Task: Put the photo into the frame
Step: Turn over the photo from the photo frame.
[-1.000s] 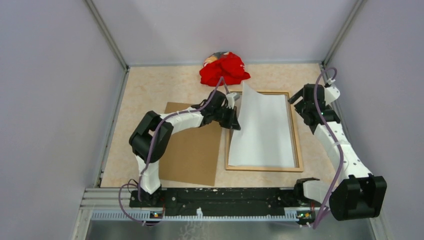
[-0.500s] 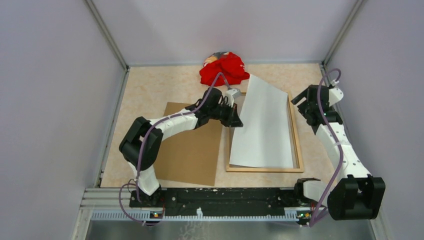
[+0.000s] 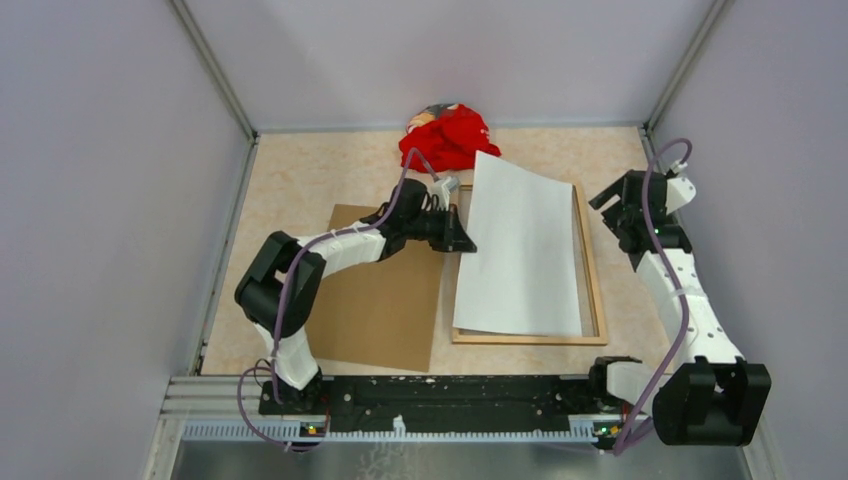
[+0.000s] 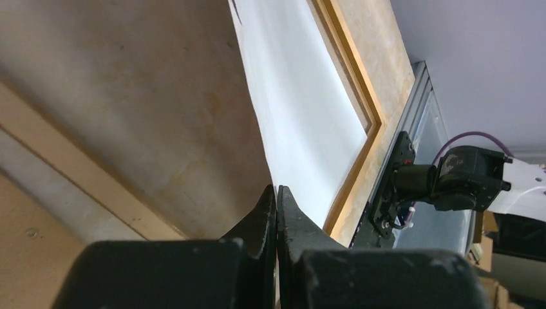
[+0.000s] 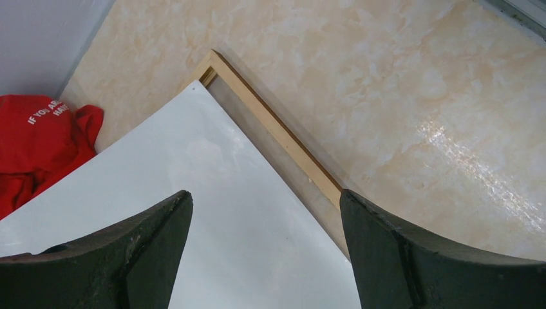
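The photo (image 3: 520,250) shows its plain white reverse and lies slanted over the light wooden frame (image 3: 591,260), with its left edge raised. My left gripper (image 3: 462,240) is shut on that left edge; in the left wrist view its jaws (image 4: 277,190) pinch the thin sheet (image 4: 293,109), with the frame (image 4: 357,96) beyond. My right gripper (image 3: 615,205) hangs open over the frame's far right corner. In the right wrist view, the right gripper (image 5: 265,201) straddles the photo's corner (image 5: 193,219) and the frame strip (image 5: 277,138) from above without touching them.
A plain brown board (image 3: 380,300) lies flat left of the frame, under my left arm. A crumpled red cloth (image 3: 450,138) sits by the back wall, also seen as red cloth (image 5: 38,141). Grey walls close in the marble-patterned table (image 3: 300,180).
The photo has shifted slightly left, still at a slant over the frame. My left gripper rose slightly with the edge held. My right gripper moved only slightly to the right.
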Robot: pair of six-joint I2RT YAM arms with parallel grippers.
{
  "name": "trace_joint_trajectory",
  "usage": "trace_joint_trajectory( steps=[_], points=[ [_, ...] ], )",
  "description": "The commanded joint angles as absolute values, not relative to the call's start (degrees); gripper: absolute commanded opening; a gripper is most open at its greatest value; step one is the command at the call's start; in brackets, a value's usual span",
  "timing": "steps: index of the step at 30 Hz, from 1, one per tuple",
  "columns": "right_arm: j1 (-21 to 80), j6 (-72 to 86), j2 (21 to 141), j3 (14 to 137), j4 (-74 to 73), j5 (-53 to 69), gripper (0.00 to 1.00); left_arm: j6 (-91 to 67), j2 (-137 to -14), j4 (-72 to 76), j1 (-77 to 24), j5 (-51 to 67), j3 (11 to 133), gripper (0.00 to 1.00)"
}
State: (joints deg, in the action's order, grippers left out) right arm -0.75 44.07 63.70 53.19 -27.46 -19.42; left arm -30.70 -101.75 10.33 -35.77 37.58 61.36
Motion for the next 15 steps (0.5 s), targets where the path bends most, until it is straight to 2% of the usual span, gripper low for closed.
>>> trace_joint_trajectory(
  steps=[1,10,15],
  points=[
    [-1.5,43.3,62.5,52.9,-26.6,-19.3,0.84,-37.0,-99.7,15.0,-35.0,38.1,59.6,0.00],
    [-1.6,42.9,62.2,52.3,-26.3,-18.7,0.84,-41.8,-100.5,19.2,-35.0,40.1,58.9,0.00],
    [-1.9,39.6,63.4,51.5,-20.5,-8.0,0.86,-37.5,-99.1,13.4,-33.3,42.4,64.4,0.00]
  ],
)
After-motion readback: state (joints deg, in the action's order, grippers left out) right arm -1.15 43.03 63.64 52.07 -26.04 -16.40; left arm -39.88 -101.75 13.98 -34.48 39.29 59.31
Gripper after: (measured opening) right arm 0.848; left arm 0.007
